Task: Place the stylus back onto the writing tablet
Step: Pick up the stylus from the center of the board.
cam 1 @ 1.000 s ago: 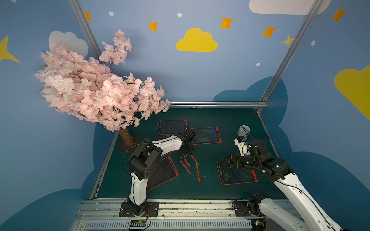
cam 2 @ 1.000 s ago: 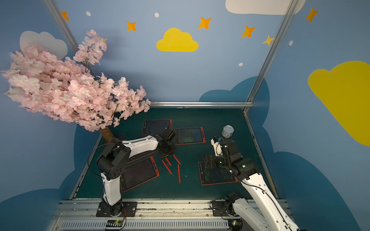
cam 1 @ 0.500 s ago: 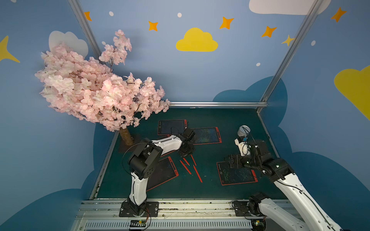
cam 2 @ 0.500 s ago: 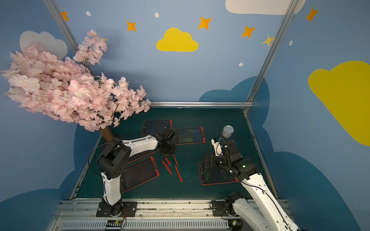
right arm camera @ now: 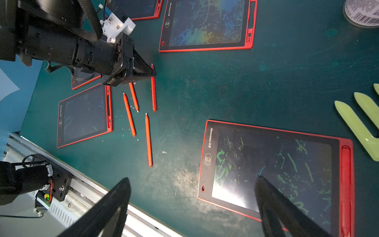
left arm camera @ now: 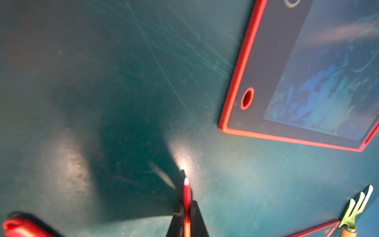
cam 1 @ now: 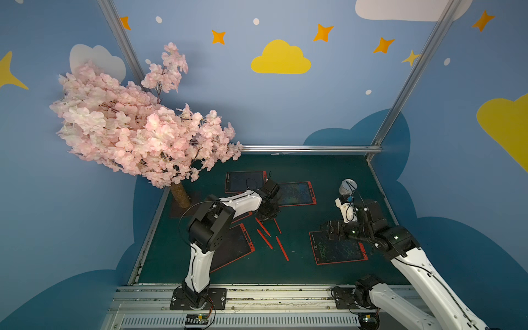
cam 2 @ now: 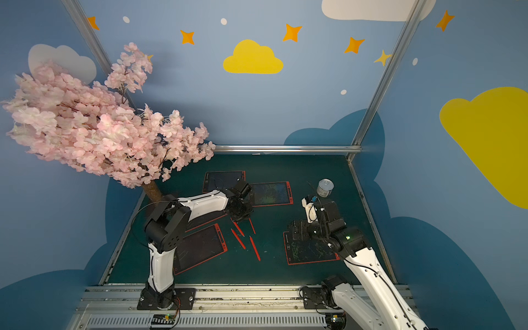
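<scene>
Now my left claw (left arm camera: 187,207) is pinched shut on the stylus (left arm camera: 186,190) near its tip; I should lift it level and carry it ahead onto the writing tablet (left arm camera: 297,71).

White-shelled arms (cam 1: 200,265), black joints (cam 1: 210,228), black base plates (cam 1: 217,294)
</scene>
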{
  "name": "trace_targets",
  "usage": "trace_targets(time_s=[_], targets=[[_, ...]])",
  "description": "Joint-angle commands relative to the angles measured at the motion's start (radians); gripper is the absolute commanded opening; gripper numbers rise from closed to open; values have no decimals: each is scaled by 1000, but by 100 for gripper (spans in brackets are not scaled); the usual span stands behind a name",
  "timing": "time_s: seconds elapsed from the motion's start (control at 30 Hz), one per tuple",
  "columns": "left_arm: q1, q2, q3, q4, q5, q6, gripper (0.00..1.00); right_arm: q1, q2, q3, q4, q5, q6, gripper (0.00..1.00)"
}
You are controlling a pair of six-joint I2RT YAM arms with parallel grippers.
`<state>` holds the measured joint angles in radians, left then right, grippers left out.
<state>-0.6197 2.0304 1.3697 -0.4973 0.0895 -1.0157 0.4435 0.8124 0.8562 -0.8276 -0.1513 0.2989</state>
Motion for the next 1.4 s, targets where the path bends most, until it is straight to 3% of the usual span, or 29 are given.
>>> trace_targets(time_s=[0.0,0.23,0.5,0.87,1.0,1.13,1.27,1.37], targets=[[13,68,-15,-50,-39,32,5,6,-11,-14,-11,14,7,93],[18,21,-20,38,12,108,3,6,-18,-18,11,-20,18,93],[37,-100,-14,204,220,284,3,5,-35,-9,32,-86,64,87],[45,-186,29,305,458,533,3,6,43,20,167,-166,234,75],[41,-213,11,313,450,564,3,7,70,32,188,-146,270,70],[33,-258,-16,352,420,517,3,12,93,2,283,-159,334,61],[24,-286,-18,280,332,497,3,23,131,-12,367,-151,395,52],[21,-302,-31,296,342,465,3,29,173,-16,431,-182,410,48]])
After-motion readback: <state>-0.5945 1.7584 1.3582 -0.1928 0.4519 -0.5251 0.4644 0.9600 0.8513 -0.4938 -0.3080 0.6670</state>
